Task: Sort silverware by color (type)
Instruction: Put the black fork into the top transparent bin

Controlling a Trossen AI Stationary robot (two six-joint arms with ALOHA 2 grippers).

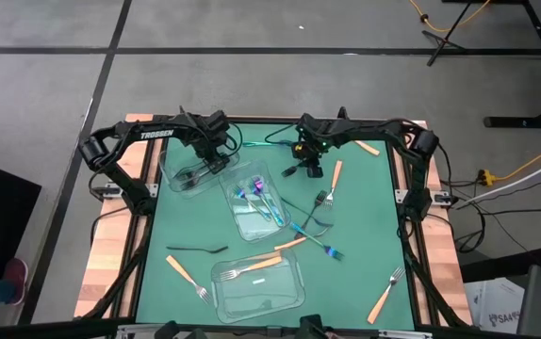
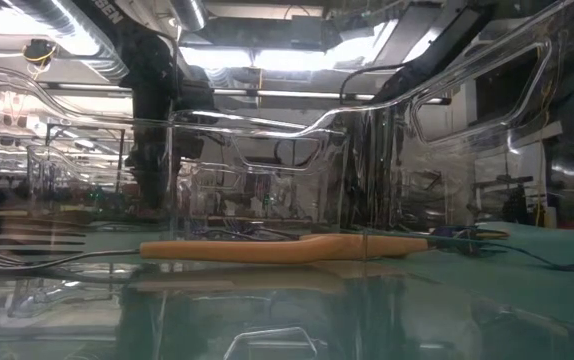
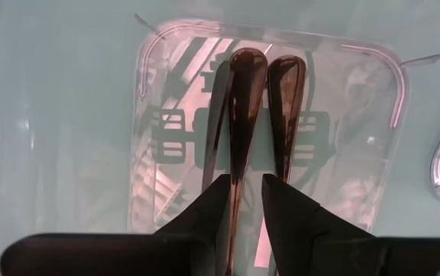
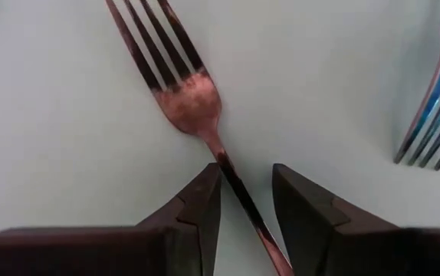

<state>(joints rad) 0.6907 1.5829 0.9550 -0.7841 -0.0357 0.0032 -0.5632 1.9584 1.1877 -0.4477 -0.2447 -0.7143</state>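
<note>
The left hand (image 3: 243,195) hangs over the far-left clear container (image 1: 172,169), fingers parted and empty, above the dark utensils already inside. The right hand (image 4: 243,195), fingers spread, straddles a dark fork (image 4: 193,96) on the far green surface (image 1: 365,245), needing only to close. Orange-handled forks (image 1: 381,303) lie scattered nearer. Grey floor surrounds the surface.

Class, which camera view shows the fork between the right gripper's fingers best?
The right wrist view: the dark fork fills it, tines and neck sharp, its handle between the right gripper fingers. The high view shows only its head, sticking out left of the gripper; the low and left wrist views do not show the fork.
</note>
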